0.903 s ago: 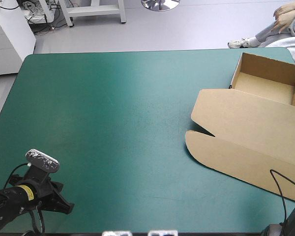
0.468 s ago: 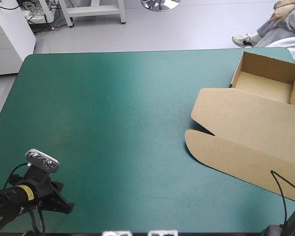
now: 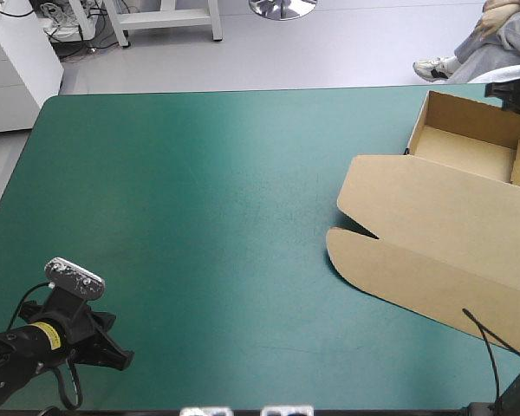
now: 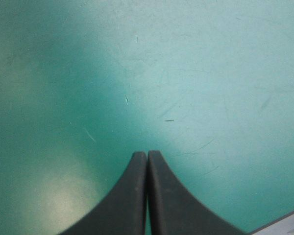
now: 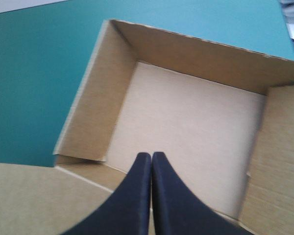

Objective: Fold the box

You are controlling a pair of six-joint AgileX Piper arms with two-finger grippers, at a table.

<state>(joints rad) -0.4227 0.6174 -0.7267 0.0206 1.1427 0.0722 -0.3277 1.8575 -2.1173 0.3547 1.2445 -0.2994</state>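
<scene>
The worktop's (image 3: pixel 199 217) far right is taken by the box (image 3: pixel 451 208), lid (image 3: pixel 416 269) flat. The right claw (image 5: pixel 151 154) is poised together above its tray (image 5: pixel 186 127), perhaps to press; the left claw (image 4: pixel 147 152), together, is parked apart.

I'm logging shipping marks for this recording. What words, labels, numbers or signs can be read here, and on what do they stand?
No text can be read anywhere.
The box: plain brown board, tray and flat lid, no print showing.
The teal-green cover: only fine scratches.
The left gripper and the right gripper: black, unmarked.
</scene>
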